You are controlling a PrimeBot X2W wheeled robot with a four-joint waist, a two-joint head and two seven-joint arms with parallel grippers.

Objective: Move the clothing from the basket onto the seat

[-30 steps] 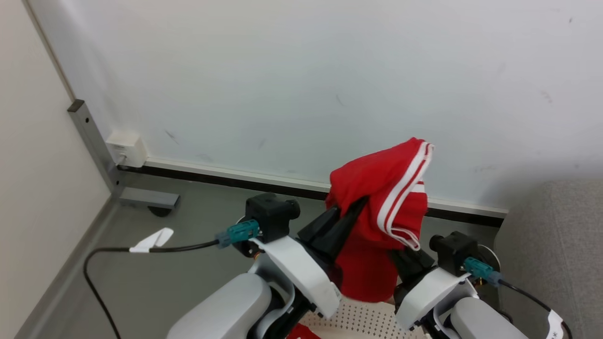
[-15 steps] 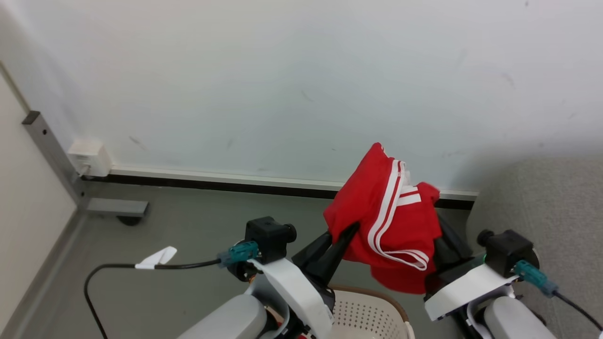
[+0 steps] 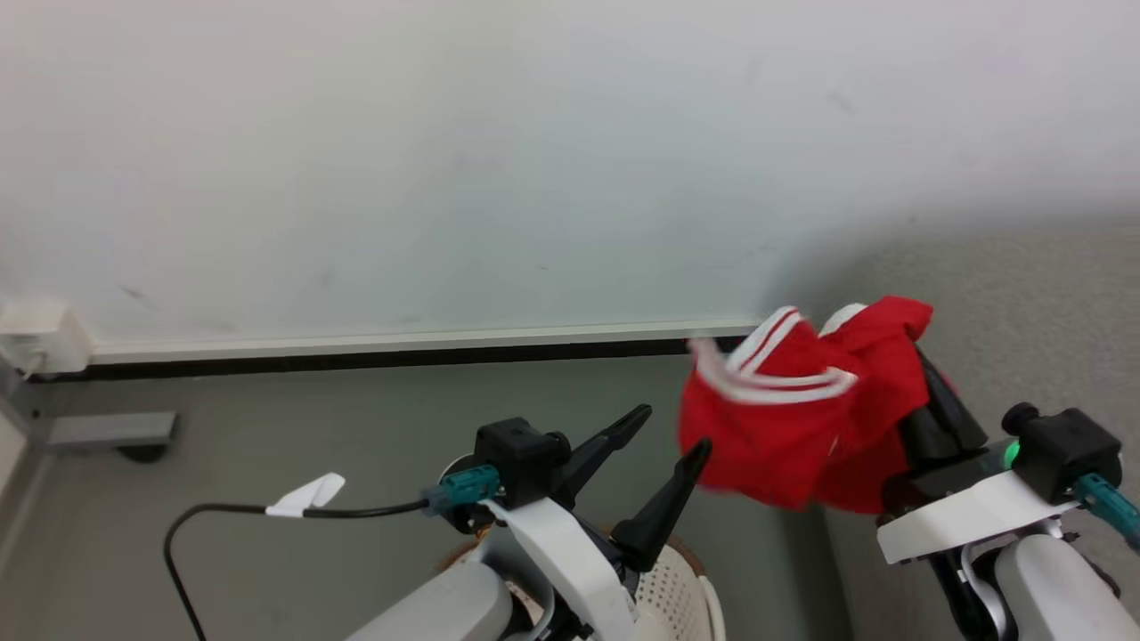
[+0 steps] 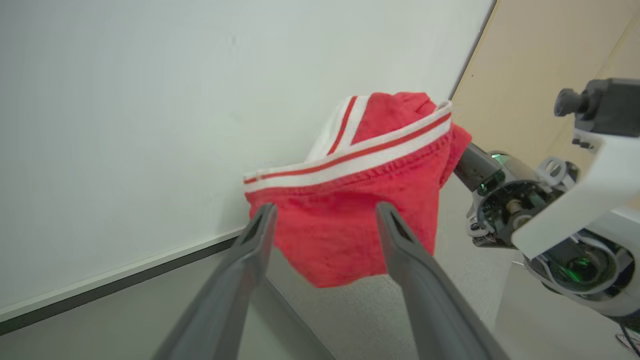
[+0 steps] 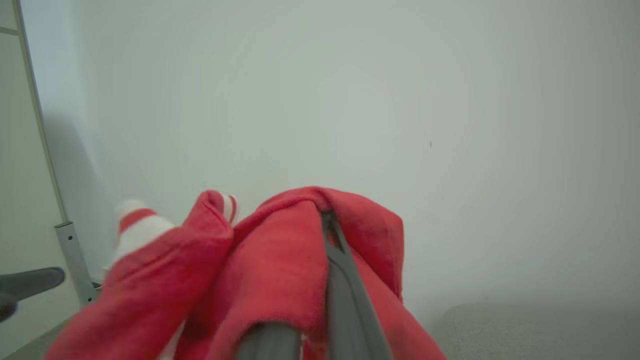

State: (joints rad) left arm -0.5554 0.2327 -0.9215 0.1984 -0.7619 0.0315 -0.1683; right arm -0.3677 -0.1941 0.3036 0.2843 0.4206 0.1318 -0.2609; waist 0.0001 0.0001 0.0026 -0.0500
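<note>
A red garment of the clothing (image 3: 802, 423) with white stripe trim hangs bunched in the air, just over the left edge of the grey seat (image 3: 1033, 303). My right gripper (image 3: 926, 383) is shut on it, fingers mostly wrapped in cloth; one dark finger (image 5: 340, 270) shows through the red fabric (image 5: 270, 280). My left gripper (image 3: 668, 436) stands open just left of the garment, holding nothing. In the left wrist view the garment (image 4: 350, 215) hangs beyond my open left gripper (image 4: 325, 217). The cream basket (image 3: 681, 588) peeks out at the bottom, behind my left arm.
A white wall with a white skirting and a black strip runs behind. A black cable with a white tag (image 3: 298, 494) hangs from my left wrist camera, and on the grey floor is a grey metal foot (image 3: 107, 430). A white socket box (image 3: 36, 343) sits at far left.
The head camera has swung right. My left gripper has let go of the garment and opened. The right gripper has carried the garment right, to the seat's edge.
</note>
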